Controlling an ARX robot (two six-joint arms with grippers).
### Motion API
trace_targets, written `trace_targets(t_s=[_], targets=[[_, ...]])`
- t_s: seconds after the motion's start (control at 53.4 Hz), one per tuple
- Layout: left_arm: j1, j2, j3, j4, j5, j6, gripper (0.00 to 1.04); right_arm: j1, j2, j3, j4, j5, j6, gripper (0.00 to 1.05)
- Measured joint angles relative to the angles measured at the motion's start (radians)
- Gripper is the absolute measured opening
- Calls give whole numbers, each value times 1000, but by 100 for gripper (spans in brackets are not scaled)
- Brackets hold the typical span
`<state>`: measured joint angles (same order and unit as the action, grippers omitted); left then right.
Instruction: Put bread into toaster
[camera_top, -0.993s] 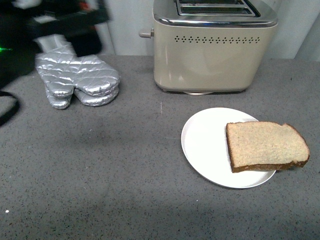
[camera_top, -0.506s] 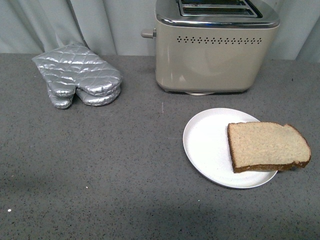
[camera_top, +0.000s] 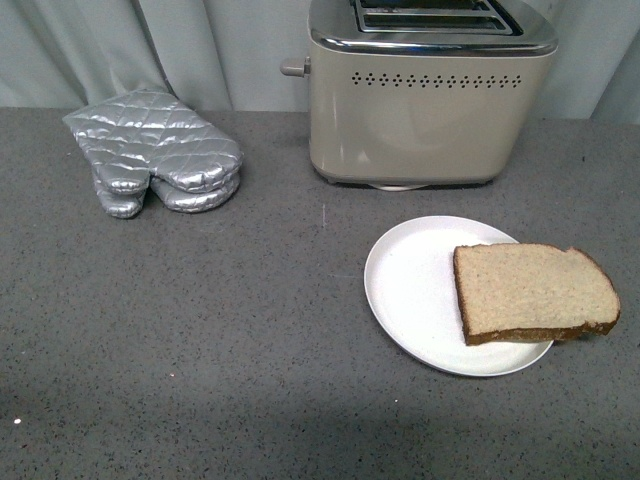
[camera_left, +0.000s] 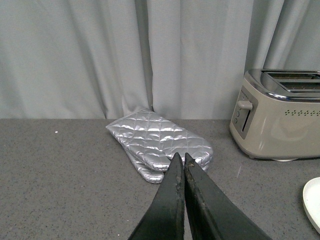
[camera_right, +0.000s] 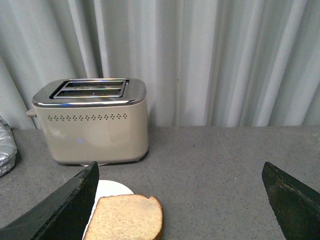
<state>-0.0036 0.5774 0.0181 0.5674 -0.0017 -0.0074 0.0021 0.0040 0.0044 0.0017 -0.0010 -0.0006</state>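
Observation:
The bread (camera_top: 532, 292) is a light-brown slice with a dark crust, lying flat on a round white plate (camera_top: 410, 290) at the front right; it overhangs the plate's right rim. It also shows in the right wrist view (camera_right: 129, 218). The beige toaster (camera_top: 430, 95) with a chrome top and two empty slots stands behind the plate; it shows in the right wrist view (camera_right: 92, 122) and the left wrist view (camera_left: 277, 115). Neither arm shows in the front view. My left gripper (camera_left: 180, 158) is shut and empty, short of the mitt. My right gripper (camera_right: 180, 172) is wide open, with the bread near one finger.
A silver quilted oven mitt (camera_top: 155, 150) lies at the back left of the grey speckled counter (camera_top: 200, 340); it also shows in the left wrist view (camera_left: 160, 142). A pale curtain (camera_top: 200, 50) hangs behind the counter.
A dark blurred arm that covered the back left one second ago has left the front view, uncovering the curtain. The bread, plate, toaster and mitt have stayed put.

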Motion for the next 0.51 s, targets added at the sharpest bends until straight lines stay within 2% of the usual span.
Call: trace_targets(t_s=[0.506], targets=[[1,-284,0,-271,0,0,4,0,0,0,0,0,0,95]])
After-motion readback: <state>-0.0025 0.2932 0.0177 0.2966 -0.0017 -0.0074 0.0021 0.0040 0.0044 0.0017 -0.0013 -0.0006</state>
